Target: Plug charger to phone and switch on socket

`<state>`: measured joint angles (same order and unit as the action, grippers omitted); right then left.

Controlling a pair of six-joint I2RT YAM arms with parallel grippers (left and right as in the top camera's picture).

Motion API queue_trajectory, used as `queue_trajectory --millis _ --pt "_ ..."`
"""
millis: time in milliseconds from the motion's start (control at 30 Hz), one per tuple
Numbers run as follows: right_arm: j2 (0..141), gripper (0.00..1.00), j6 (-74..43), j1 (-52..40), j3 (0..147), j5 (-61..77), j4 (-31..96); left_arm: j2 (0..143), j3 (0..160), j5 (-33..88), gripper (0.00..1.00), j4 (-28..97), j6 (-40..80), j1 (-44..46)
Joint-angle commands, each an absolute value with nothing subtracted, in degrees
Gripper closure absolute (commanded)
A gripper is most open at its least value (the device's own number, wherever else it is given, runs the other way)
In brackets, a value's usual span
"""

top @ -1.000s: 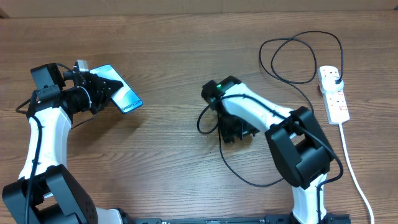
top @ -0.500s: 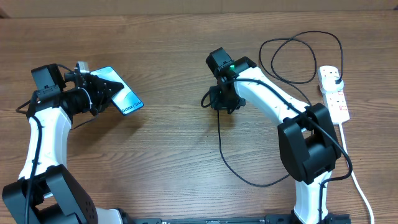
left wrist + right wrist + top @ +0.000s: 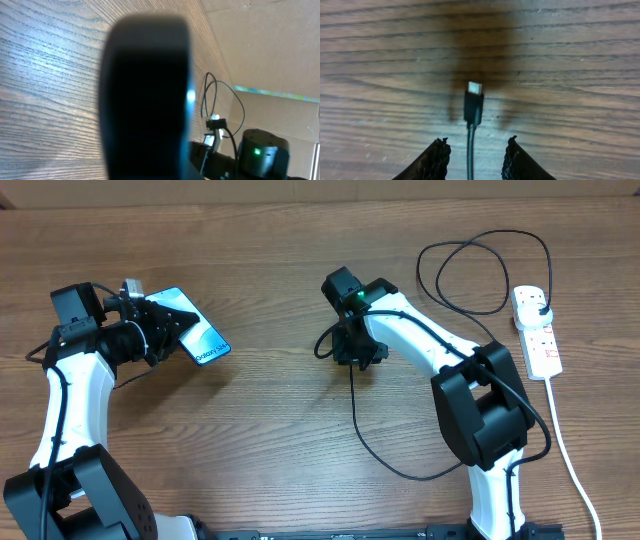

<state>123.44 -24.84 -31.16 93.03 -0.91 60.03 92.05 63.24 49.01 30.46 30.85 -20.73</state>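
Left gripper (image 3: 160, 325): pressed together on one long side of the phone (image 3: 200, 336), at the left side of the table (image 3: 250, 450). The phone is tilted, its blue-cyan screen facing up and one end pointing toward mid-table. In the left wrist view a dark blurred shape (image 3: 145, 100) fills the centre, too close to make out.

Right gripper (image 3: 477, 157): near mid-table, well apart from the phone. Its two fingertips (image 3: 437, 160) stand apart, with the charger (image 3: 470, 150) cable running up between them. No contact with the cable shows, and whether it is pinched below the frame edge cannot be told. The connector tip (image 3: 474, 100), a black housing with a silver end, juts ahead of the fingers. It points away from them over wood grain, inside a dark shadow patch.

From the right gripper the black cable trails down, curves back right under the arm, then loops at the upper right. It ends at a white plug (image 3: 538, 303) seated in the top outlet of the socket (image 3: 540, 340).

The socket lies lengthwise near the right edge. Its thick white cord (image 3: 565, 440) runs down toward the near edge.
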Motion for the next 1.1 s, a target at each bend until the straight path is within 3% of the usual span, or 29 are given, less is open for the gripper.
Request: queue_trajectory --millis 0,367,433,533,600,667,733,1067 --pt "124.66 0.62 -25.54 -31.55 93.71 -1.87 59.72 91.48 63.86 50.61 0.85 30.24 29.10 -20.88" --pt "128.86 0.63 -25.50 -31.55 93.69 -1.83 59.40 91.48 63.86 50.61 0.85 30.26 29.10 -20.88" --pt "129.05 0.69 -25.41 -31.53 93.69 -1.83 59.51 91.48 63.86 50.61 0.85 30.24 29.12 -20.88" --pt "129.03 0.91 -25.26 -31.55 93.67 -1.34 59.83 91.48 63.86 50.61 0.86 30.22 29.12 -20.88" --pt "129.03 0.96 -25.06 -31.53 93.67 0.27 60.25 91.48 63.86 50.61 0.85 30.22 29.10 -20.88" --pt "129.03 0.96 -25.04 -31.44 93.67 2.55 60.77 91.48 63.86 50.63 0.87 30.24 29.10 -20.88" --pt "128.84 0.96 -22.22 -31.22 93.69 5.69 60.97 91.48 63.86 50.89 0.96 30.44 29.10 -20.88" --pt "115.74 0.96 -5.91 -28.51 93.69 24.86 62.37 91.33 63.86 66.52 0.95 23.07 29.15 -21.52"
